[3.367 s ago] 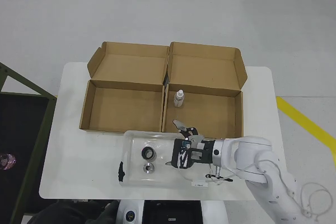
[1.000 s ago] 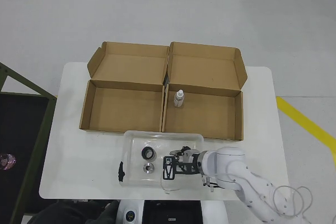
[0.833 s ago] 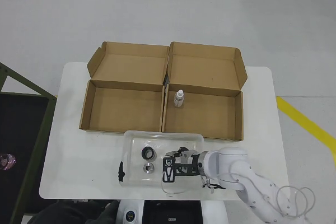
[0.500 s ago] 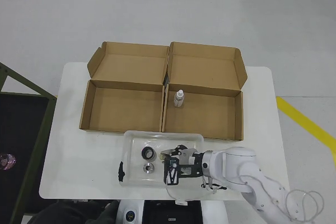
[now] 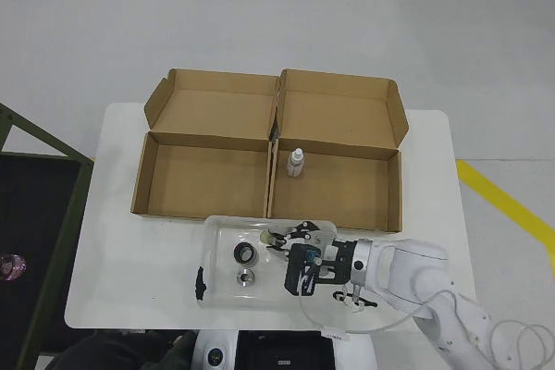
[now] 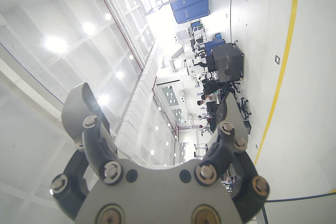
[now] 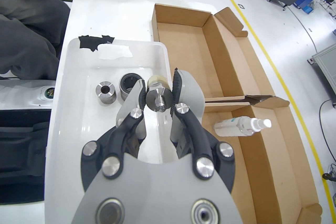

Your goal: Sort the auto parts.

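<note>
Steel fitting being gripped over the tray

Right gripper (image 7: 158,88) is clamping a steel fitting (image 7: 157,100) with a cream cap between its fingers, holding it over the white tray (image 7: 63,109). In the tray a steel cylinder (image 7: 105,93) and a dark ring (image 7: 128,83) are lying side by side. Left gripper (image 6: 155,99) is pointing away from the table, fingers spread wide around nothing. Beyond the tray, a left box (image 5: 203,180) and a right box (image 5: 338,190) of cardboard are sitting open on the white table (image 5: 129,231), with a spray bottle (image 7: 240,126) standing in the right box.
</note>
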Available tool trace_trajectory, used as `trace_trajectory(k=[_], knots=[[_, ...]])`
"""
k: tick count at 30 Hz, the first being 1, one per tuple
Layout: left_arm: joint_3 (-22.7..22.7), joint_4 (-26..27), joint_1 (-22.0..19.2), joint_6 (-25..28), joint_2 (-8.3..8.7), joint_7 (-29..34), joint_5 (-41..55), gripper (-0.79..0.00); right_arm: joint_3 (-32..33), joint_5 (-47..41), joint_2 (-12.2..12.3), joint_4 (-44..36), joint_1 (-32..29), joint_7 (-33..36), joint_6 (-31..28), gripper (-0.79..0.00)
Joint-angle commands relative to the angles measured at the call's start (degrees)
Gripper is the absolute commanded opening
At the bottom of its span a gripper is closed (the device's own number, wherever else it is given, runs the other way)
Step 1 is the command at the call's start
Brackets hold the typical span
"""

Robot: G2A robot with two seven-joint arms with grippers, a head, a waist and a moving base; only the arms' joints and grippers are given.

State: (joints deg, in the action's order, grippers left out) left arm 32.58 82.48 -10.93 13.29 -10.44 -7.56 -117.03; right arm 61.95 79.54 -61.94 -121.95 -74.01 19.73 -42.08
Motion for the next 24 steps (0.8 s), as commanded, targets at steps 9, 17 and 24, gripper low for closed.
trace_trajectory(k=[9,17,24], knots=[[0.0,0.0,0.0,0.0,0.00,0.0,0.0,0.000,2.9,-4.2,-0.1,4.6,2.0,-2.3,2.9,-0.785],[0.0,0.0,0.0,0.0,0.00,0.0,0.0,0.000,3.3,-7.2,-0.4,8.8,5.5,0.1,4.2,-0.785],[0.0,0.0,0.0,0.0,0.00,0.0,0.0,0.000,3.4,-8.7,-0.5,11.8,8.1,2.8,4.3,-0.785]])
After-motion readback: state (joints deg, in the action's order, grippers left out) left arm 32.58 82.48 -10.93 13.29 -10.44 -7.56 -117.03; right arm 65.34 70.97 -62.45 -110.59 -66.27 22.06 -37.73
